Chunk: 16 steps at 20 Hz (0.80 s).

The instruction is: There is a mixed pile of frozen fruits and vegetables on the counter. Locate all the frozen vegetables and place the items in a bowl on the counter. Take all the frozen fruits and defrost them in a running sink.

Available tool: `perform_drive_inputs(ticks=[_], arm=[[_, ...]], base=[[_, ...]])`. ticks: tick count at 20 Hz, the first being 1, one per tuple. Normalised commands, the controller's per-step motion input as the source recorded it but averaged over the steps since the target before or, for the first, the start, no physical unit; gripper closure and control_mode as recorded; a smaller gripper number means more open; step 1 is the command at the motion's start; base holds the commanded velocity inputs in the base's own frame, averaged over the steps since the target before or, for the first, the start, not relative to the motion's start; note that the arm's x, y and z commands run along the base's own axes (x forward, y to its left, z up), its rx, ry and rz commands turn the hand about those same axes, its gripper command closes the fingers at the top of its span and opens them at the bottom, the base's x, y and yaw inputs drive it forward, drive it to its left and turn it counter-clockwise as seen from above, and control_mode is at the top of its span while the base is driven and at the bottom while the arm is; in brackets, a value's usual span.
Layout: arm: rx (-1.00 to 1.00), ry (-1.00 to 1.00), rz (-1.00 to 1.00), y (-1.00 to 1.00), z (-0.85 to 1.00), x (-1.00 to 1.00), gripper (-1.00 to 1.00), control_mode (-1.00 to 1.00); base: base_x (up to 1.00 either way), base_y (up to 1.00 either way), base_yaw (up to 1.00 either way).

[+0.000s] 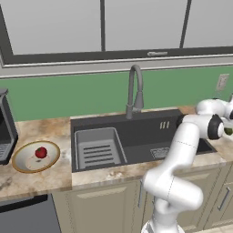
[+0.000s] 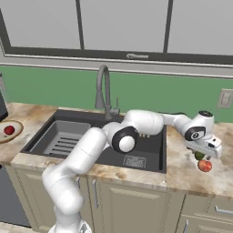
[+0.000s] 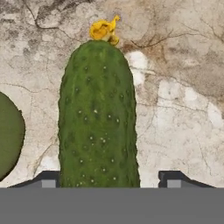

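Cucumber (image 3: 97, 118) between end effector (image 3: 108, 178) fingertips

The tabletop (image 1: 41, 129) was mottled beige stone with a dark sink (image 1: 145, 129) set into it. On its left stretch sat a shallow bowl (image 1: 25, 164). On the right stretch lay a green cucumber (image 3: 98, 118), a dark green item (image 3: 8, 135) just beside it, and a reddish round fruit (image 2: 205, 165) nearby.
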Motion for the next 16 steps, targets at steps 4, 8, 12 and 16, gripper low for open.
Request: perform_drive_inputs(ticks=[4, 8, 12, 16], arm=[[0.0, 0.0, 0.0, -0.01, 0.0, 0.0, 1.0, -1.0], [0.03, -0.05, -0.02, 0.18, 0.47, -0.15, 1.0, -1.0], [0.05, -0.04, 0.01, 0.42, 0.8, -0.6, 1.0, -1.0], [0.0, -0.01, 0.0, 0.68, 0.47, -0.85, 1.0, -1.0]], base=[[0.0, 0.0, 0.0], [0.0, 0.0, 0.0], [0.0, 0.0, 0.0], [0.0, 0.0, 0.0]])
